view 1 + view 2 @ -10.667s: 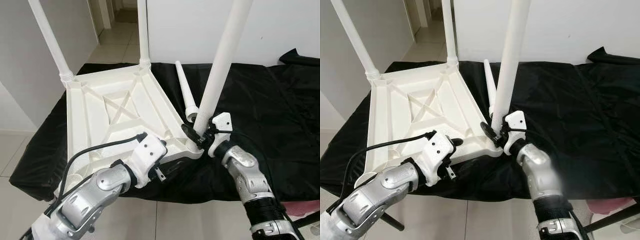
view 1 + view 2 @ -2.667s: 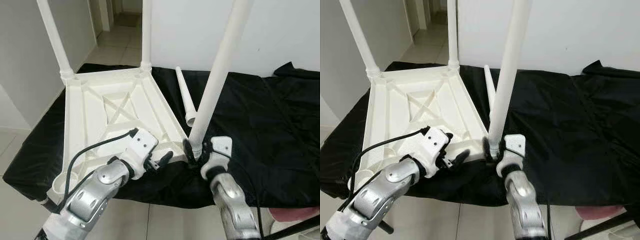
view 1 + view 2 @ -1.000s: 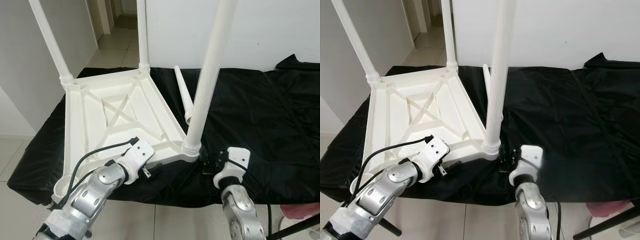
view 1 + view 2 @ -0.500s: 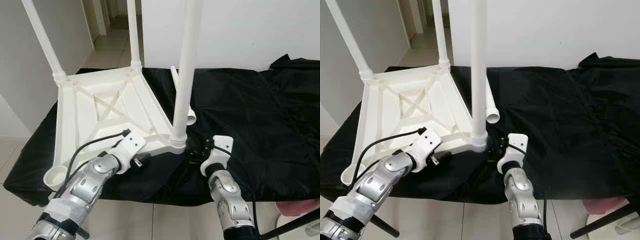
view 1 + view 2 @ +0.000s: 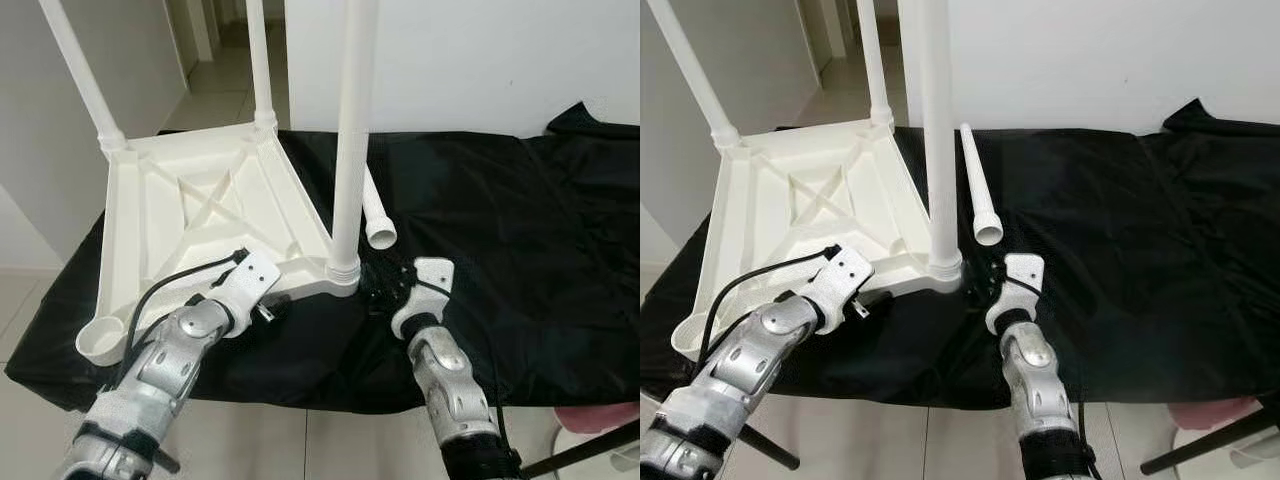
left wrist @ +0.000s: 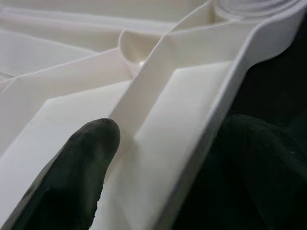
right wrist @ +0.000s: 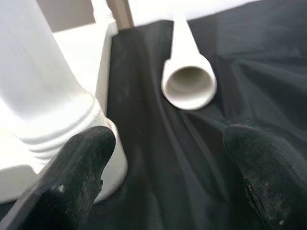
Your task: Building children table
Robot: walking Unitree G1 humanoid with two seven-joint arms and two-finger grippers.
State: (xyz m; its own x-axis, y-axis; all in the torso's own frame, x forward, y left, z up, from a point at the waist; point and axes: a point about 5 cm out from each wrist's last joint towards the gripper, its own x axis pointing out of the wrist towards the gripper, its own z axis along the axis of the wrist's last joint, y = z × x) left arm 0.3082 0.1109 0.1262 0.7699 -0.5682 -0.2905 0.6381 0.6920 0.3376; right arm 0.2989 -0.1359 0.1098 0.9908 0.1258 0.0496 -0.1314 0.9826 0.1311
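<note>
The white children's table top [image 5: 190, 215] lies upside down on a black cloth. Three white legs stand in its corners: far left [image 5: 75, 60], far right [image 5: 258, 60] and near right [image 5: 350, 150]. The near left socket [image 5: 100, 340] is an open cup. A fourth leg [image 5: 372, 212] lies loose on the cloth, its hollow end [image 7: 188, 86] facing my right gripper. My left gripper [image 5: 270, 306] is open around the top's near rim [image 6: 201, 120], one finger [image 6: 76, 177] inside and one outside. My right gripper [image 5: 381, 294] rests open on the cloth beside the near leg's base [image 7: 53, 115], holding nothing.
The black cloth [image 5: 520, 240] covers the whole work table and bunches up at the far right [image 5: 600, 115]. The table's front edge runs just under my forearms, with tiled floor below. A white wall stands behind and a hallway opens at the far left.
My right gripper, shut around the near leg's base 2.7 s ago, has let go and now rests open beside it. The left gripper is open around the rim. The camera has shifted.
</note>
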